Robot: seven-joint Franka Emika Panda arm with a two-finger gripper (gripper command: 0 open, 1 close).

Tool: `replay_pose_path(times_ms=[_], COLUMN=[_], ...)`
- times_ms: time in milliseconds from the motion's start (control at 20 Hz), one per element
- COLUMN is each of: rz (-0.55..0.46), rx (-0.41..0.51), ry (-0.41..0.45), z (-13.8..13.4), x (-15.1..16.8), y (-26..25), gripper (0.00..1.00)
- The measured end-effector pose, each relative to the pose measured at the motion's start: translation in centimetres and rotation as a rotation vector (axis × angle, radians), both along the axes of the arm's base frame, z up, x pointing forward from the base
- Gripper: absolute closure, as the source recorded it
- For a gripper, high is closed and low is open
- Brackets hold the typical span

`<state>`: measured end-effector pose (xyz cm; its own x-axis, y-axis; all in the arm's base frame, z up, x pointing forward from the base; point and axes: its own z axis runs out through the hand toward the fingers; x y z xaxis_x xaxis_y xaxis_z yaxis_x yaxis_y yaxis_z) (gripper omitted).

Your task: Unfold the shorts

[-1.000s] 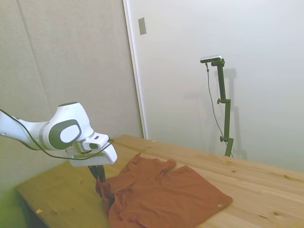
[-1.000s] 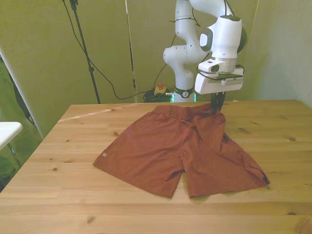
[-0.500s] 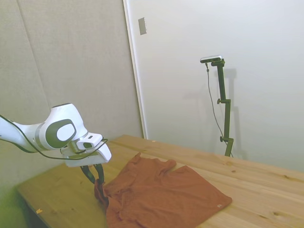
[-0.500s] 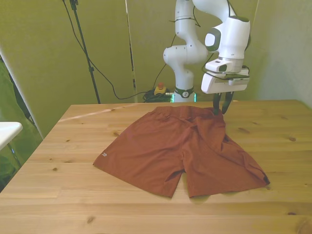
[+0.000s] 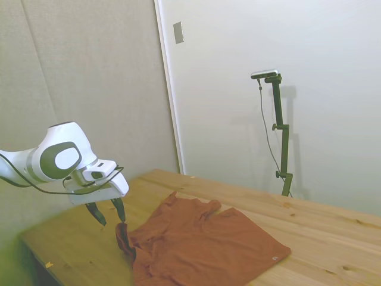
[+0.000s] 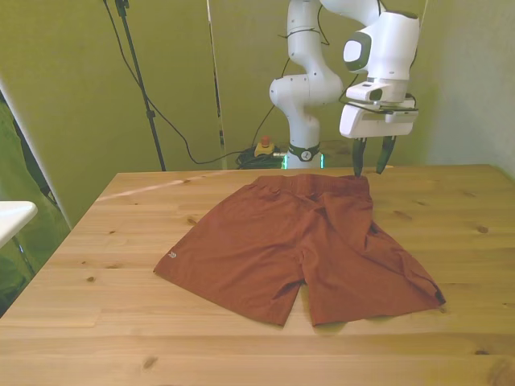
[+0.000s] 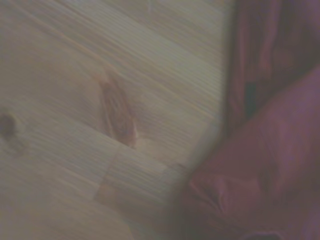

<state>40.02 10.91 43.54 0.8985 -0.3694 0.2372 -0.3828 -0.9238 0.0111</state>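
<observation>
Front view showed your claw (image 6: 372, 170) released above the shorts (image 6: 298, 245), spread nearly flat; you probably needed only retreat

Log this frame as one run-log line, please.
gripper: open, raised above waistband corner, holding nothing | shorts: spread on table, both legs showing, some folds at front view's right | tag: visible at hem

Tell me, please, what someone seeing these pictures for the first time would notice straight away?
The rust-orange fabric shorts draw the eye first, spread across the middle of the pale wooden table, with a small light tag near the hem on the front view's left. Next comes the white robot arm's hand, open and raised just above the waistband corner on the front view's right, holding nothing.
</observation>
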Motion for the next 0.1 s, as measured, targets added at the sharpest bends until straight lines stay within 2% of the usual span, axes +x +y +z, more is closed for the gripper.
replay_pose_path(times_ms=[100], rz=[-0.028], rx=[0.026], ry=[-0.007], z=[1.21], x=[-0.49], y=[-0.44], gripper=[0.0])
